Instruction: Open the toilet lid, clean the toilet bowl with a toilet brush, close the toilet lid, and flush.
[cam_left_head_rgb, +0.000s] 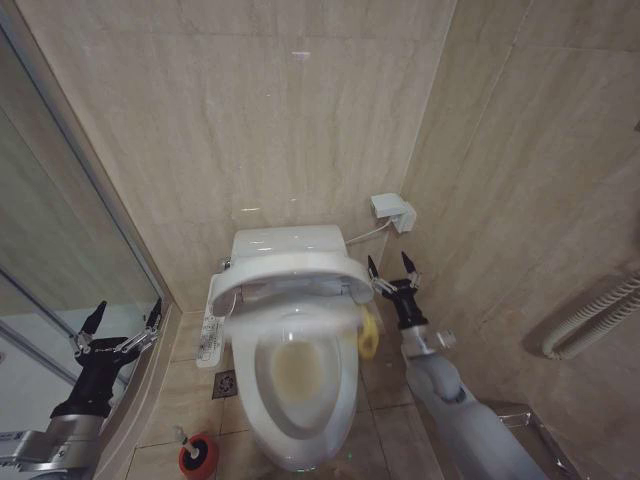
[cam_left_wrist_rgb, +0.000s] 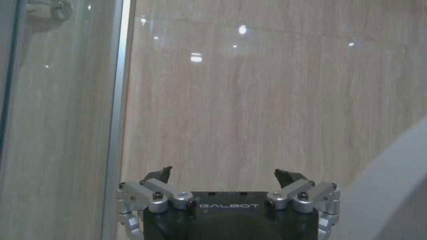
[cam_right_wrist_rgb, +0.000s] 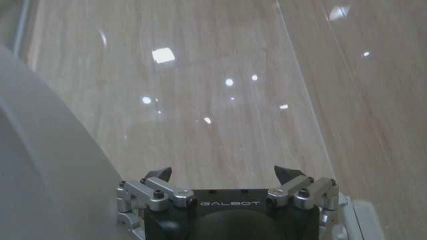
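Note:
The toilet lid (cam_left_head_rgb: 290, 268) stands partly raised above the seat ring, with its yellow tag (cam_left_head_rgb: 369, 335) hanging at the right side. Below it the toilet bowl (cam_left_head_rgb: 296, 372) lies uncovered, tinted yellowish inside. My right gripper (cam_left_head_rgb: 390, 264) is open right beside the lid's right edge, holding nothing. In the right wrist view it (cam_right_wrist_rgb: 223, 172) faces the tiled wall, with the white lid (cam_right_wrist_rgb: 47, 150) blurred alongside. The left gripper (cam_left_head_rgb: 122, 322) hangs open and idle by the glass door. The toilet brush (cam_left_head_rgb: 197, 455) stands in its red holder on the floor, left of the bowl.
A glass shower door (cam_left_head_rgb: 60, 250) closes off the left. A white wall box (cam_left_head_rgb: 393, 212) with a cable sits behind the toilet, and a ribbed hose (cam_left_head_rgb: 590, 315) hangs on the right wall. A button panel (cam_left_head_rgb: 210, 340) runs along the bowl's left side. A floor drain (cam_left_head_rgb: 225, 385) lies beside it.

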